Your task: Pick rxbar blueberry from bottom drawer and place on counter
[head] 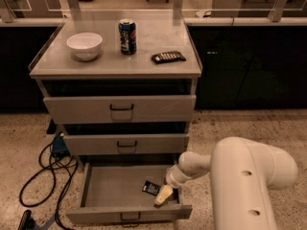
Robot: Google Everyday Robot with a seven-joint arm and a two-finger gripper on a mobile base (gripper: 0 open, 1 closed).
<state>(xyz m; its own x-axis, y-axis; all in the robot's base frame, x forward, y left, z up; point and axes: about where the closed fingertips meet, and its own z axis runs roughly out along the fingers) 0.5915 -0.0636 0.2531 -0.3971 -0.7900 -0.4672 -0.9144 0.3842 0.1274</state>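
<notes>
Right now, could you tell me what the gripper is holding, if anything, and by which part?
Cannot be told: the gripper is low in the bottom drawer, right beside the rxbar blueberry.

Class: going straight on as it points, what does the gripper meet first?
Probably the grey metal bottom drawer's floor, beside the small navy-wrapped snack bar; the gripper points downward inside that drawer. Depth is unclear.
</notes>
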